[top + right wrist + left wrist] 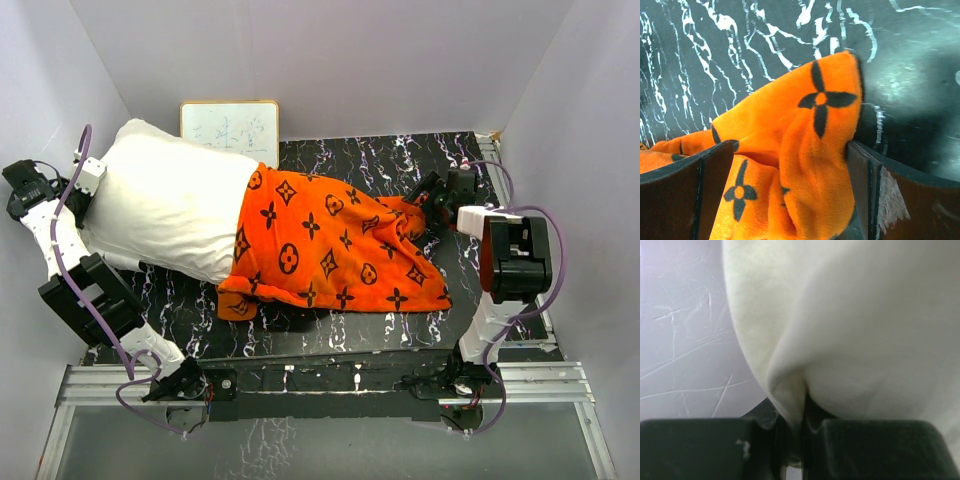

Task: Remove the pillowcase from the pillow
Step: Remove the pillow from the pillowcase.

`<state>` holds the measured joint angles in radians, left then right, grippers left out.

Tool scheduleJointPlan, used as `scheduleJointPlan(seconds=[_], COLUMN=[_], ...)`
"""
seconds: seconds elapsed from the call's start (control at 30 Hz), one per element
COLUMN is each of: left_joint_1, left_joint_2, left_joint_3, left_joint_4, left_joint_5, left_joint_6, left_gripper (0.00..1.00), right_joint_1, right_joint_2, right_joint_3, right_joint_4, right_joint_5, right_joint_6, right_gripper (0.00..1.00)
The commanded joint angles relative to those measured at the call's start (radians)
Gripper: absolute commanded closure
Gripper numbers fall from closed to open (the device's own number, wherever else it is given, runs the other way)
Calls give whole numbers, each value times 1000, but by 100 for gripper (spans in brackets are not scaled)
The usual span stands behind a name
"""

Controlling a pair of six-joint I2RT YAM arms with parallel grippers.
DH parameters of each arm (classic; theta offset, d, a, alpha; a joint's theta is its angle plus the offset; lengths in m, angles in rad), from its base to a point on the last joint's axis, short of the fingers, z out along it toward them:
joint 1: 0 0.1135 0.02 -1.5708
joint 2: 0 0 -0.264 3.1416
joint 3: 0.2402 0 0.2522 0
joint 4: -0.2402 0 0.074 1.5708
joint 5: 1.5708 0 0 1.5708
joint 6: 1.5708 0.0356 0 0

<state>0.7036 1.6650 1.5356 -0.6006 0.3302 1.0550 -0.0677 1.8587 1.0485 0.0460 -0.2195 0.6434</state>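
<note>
Roughly left-to-right: pillow (170,200), pillowcase (330,250) end rightward.

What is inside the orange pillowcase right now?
The white pillow enters the pillowcase at its open end, and most of the pillow lies bare outside. How far it reaches inside is hidden by the fabric.

Plush pillowcase (805,150) — matt (smooth) cloth pillow (865,315)

The plump off-white pillow (165,205) lay mostly bare just in front of the whiteboard (230,127), angled leftward. The orange, brown-flowered pillowcase (330,250) covered only its right end, sprawling crumpled to the right of the whiteboard.
</note>
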Motion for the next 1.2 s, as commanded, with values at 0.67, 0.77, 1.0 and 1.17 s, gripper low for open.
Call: scheduleJointPlan(seconds=[0.67,0.77,1.0,1.17], left_joint_1=[-3,-3,-3,0], left_joint_2=[-59,-60,-64,-80], left_joint_3=[2,-4,-11,-30], left_joint_4=[64,66,73,84], left_joint_5=[82,82,83,59], left_joint_6=[5,5,14,47], left_gripper=[100,100,100,100], right_joint_1=[284,309,343,318], right_joint_2=[170,206,245,215], right_joint_3=[164,239,354,423], right_joint_4=[56,-22,-215,-370], right_joint_5=[-71,-43,41,295], right_joint_6=[89,18,-188,-199], right_gripper=[6,29,75,92])
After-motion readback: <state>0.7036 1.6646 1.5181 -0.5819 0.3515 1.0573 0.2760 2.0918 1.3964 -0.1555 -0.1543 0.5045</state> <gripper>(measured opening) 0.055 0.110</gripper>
